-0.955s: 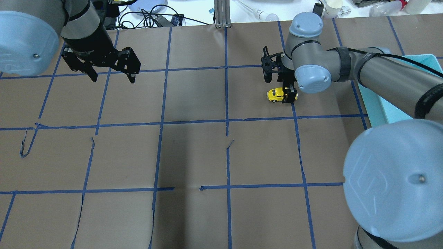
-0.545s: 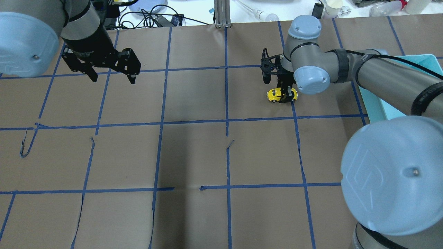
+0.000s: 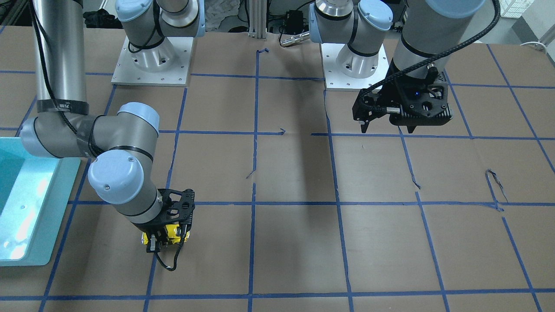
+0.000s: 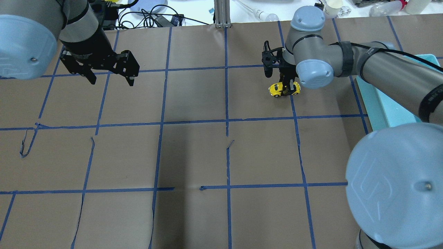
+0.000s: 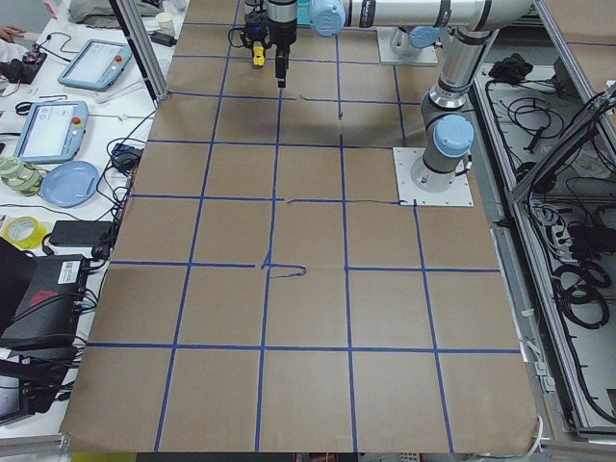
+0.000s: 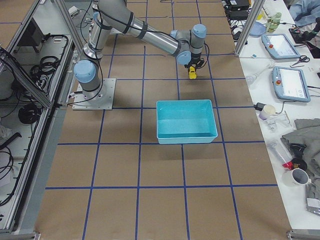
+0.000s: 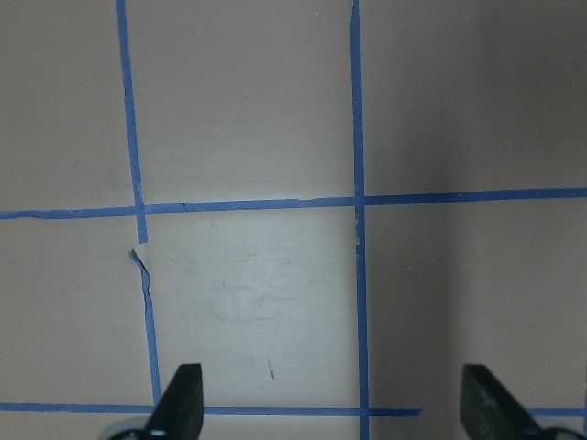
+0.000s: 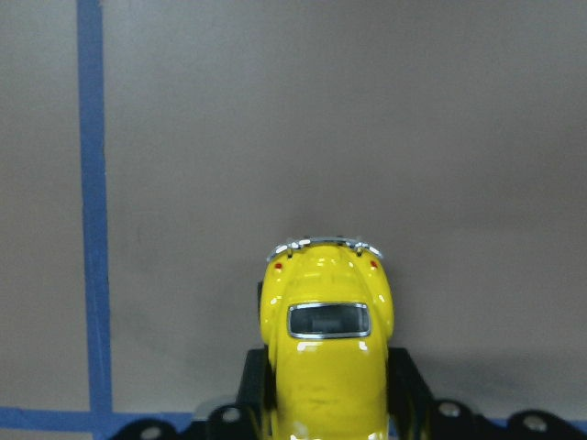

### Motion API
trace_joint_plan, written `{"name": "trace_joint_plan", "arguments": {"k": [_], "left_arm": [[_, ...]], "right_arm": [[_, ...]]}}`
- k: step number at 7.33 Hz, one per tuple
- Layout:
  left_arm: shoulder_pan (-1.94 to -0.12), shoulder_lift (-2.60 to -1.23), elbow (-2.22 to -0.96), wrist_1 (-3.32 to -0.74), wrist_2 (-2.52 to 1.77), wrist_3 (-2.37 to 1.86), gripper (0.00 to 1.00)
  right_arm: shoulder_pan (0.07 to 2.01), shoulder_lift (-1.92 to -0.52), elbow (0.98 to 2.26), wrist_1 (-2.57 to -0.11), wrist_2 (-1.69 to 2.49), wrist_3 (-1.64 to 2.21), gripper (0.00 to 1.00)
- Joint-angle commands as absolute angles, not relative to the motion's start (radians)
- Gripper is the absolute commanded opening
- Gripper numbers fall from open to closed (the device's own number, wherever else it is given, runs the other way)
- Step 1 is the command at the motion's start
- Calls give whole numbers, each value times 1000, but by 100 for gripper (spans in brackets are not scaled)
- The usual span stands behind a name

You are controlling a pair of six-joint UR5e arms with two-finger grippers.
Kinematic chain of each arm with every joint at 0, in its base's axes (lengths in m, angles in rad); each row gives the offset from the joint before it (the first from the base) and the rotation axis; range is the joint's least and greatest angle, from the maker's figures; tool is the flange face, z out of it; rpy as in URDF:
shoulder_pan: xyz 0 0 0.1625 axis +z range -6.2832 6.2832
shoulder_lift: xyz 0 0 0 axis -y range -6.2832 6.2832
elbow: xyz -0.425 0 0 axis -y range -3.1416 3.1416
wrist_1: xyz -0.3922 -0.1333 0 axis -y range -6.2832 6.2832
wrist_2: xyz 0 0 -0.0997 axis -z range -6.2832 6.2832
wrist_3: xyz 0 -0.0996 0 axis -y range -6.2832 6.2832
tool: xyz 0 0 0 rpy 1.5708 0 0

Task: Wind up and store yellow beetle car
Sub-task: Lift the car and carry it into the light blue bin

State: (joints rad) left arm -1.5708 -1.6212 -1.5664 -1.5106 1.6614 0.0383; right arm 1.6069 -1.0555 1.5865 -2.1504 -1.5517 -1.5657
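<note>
The table point(image 4: 193, 155) is covered with brown paper marked off in squares by blue tape lines point(image 4: 226, 97). The right gripper point(image 4: 287, 90) points down near the far edge, narrowed onto the car point(image 4: 279, 90). In the right wrist view the car point(image 8: 326, 357) sits squeezed between the two fingers point(image 8: 408, 394), one at each flank, its rear window and chrome bumper jutting out ahead of them. From the front, the car point(image 3: 174, 233) shows just under the right gripper point(image 3: 167, 242), low at the paper; I cannot tell whether its wheels touch. A blue tape line runs just beside this gripper. A teal bin point(image 4: 377, 103) stands near it, on its outer side toward the table's right end, apart from the car. The left gripper point(image 4: 112, 82) hangs over the paper well apart from the car, across the table, spread wide with nothing between its fingers point(image 7: 179, 403); only paper and tape lie below it.
</note>
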Motion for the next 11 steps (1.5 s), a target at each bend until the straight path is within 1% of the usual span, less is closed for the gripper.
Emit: {"name": "trace_joint_plan", "arguments": {"k": [1,3,6,8,11], "left_arm": [[-1566,-1612,-1589,-1502,1663,38,100],[-1565,-1603,-1606,-1505,1696,38,100],[-1563,-1608,-1611,-1499,1720,40,100],[-1565,-1608,-1611,-1497,1718,38,100],[-1568,-1606,-1612,-1497,1717,38,100]], "right_arm": [[1538,-1181,1571,-2054,-1552,-1574,0],[1372,-1235,1574,-2000,-1543,-1712,0],[1109,-1243,1580,-1990,-1542,-2056,0],[988,-1214,1598,-1968,-1545,-2292,0],[919,-1109,1627,-1985,-1557,-2348,0]]}}
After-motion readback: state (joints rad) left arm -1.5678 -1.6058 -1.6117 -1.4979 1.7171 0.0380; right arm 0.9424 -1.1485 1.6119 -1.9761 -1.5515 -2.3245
